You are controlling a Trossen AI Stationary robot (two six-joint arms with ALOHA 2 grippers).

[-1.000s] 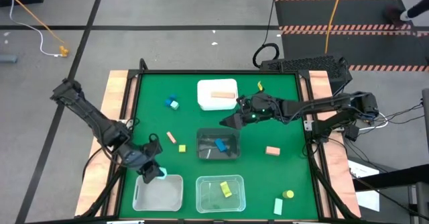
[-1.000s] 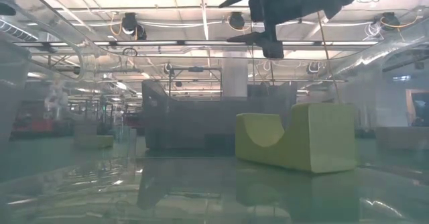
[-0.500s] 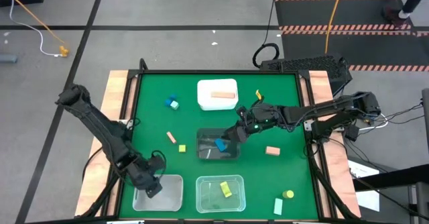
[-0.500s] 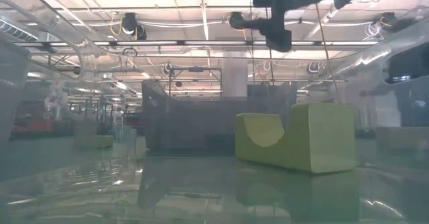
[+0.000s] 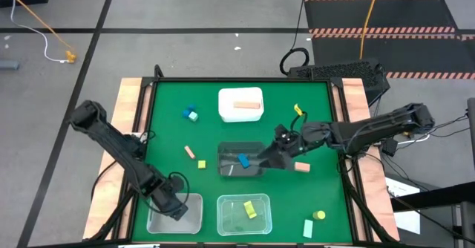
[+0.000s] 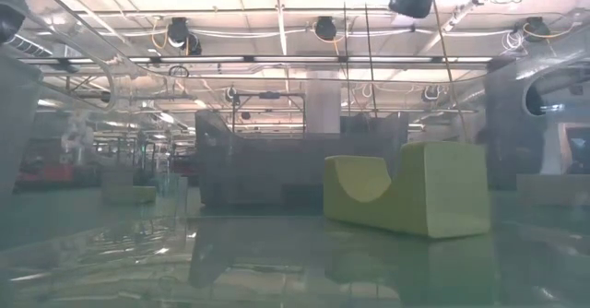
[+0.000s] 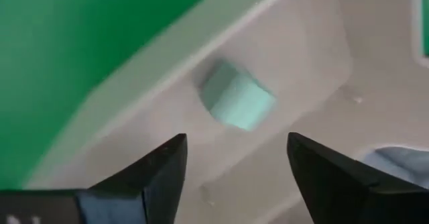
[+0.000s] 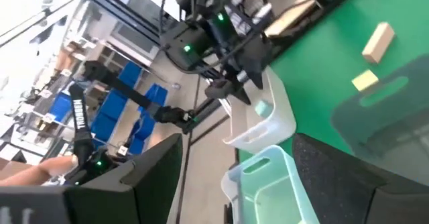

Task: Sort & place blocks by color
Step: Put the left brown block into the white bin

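My left gripper [image 5: 177, 207] hangs open, fingers down, over the clear near-left bin [image 5: 191, 220]. A mint green block [image 7: 238, 102] lies in that bin [image 7: 301, 63] just beyond the fingertips of my left gripper [image 7: 234, 140], touching neither finger. My right gripper [image 5: 267, 159] stands open, near level, above the right edge of the dark bin [image 5: 230, 150], which holds a blue block [image 5: 243, 160]. Nothing shows between the fingers of my right gripper [image 8: 234, 150]. Loose blocks lie flat on the green mat [image 5: 163, 129].
A white bin [image 5: 240, 96] at the back holds a tan block [image 5: 247, 105]. The clear near-middle bin [image 5: 226, 212] holds a yellow block [image 5: 251, 209]. Loose pieces: blue and mint [image 5: 191, 113], tan [image 5: 190, 152], yellow [image 5: 201, 164], tan [image 5: 301, 167], yellow cylinder [image 5: 320, 215], mint [image 5: 308, 228].
My left gripper has come down toward the near edge, into the near-left bin, rolling as it went. It has opened and let go of the mint block, which now lies in the bin. My right gripper has swung toward the near and right edges, rising.
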